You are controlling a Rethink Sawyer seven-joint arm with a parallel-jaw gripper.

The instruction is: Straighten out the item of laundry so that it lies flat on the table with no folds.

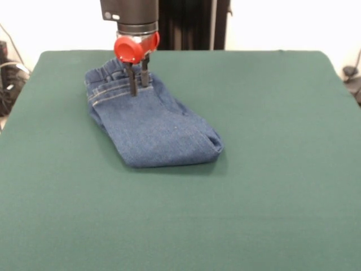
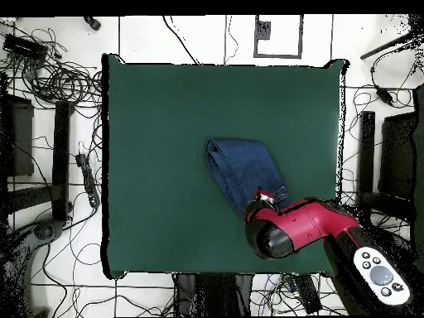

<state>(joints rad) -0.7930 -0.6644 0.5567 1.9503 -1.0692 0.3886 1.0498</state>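
Starting big - table: dark green cloth-topped table (image 1: 271,186) with rounded corners fills most of the front view; way bigger than the laundry on it.
Arm: red and black arm (image 2: 319,224) reaches in from the lower right in the overhead view, and its bulk covers the waistband end of the jeans from up there. In the front view it drops straight down from the top edge, black cylinder with a red knob below it.
Jeans: small pair of blue denim jeans (image 1: 155,127) lying in the far-left part of the table in the front view, closer to the robot's side than to the camera's. Definitely folded, a compact bundle rather than spread out, with the legs doubled up so the near-right end is a rounded fold.
Waistband: gathered elastic waistband (image 1: 107,76) sits at the far-left end, right under the arm, with pale stitching lines just below it.
Gripper: gripper (image 1: 139,84) is down on the jeans just beside the waistband. Two thin dark fingers (image 1: 132,79) stand upright, slightly apart, tips touching the denim. Can't honestly tell whether any cloth is pinched between them.
Floor stuff: tangle of cables (image 2: 58,79) on the pale tiled floor around the table, overhead view only.
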